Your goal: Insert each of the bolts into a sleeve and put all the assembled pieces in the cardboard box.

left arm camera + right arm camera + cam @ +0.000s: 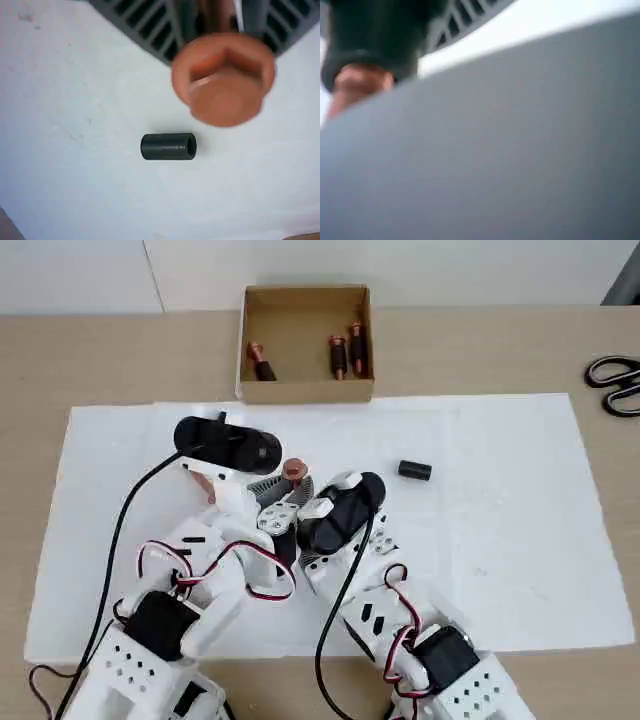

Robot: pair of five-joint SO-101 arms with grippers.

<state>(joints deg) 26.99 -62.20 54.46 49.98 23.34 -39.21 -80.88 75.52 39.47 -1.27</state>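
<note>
The left gripper (216, 22) is clenched on the copper-coloured hexagon-headed bolt (222, 82); its grey ribbed fingers (145, 25) press the shank from both sides at the top of the left wrist frame, and the head juts out past them; in the high view this bolt sits at centre frame, where the two arms meet. The short black cylindrical sleeve (168, 146) lies on its side on the white sheet (500, 540), apart from the fingers and touching neither gripper; in the high view it is right of centre, beyond the right arm.

The shank is cut off by the frame edge and dark shapes flank it, so whether anything surrounds it cannot be told; in the right wrist view a blurred grey surface covers most of the frame, with a dark rounded shape and a copper patch at the upper left; I cannot tell whether the right gripper (288, 512) is gripping or released. A small copper piece (205, 486) is half hidden under the left arm.

The open brown cardboard box (305, 390) stands at top centre on the tan wooden table (100, 350), touching the sheet's far edge; three copper-and-black assembled pieces (339, 355) lie inside; black-handled scissors (615, 382) rest at the right edge.
</note>
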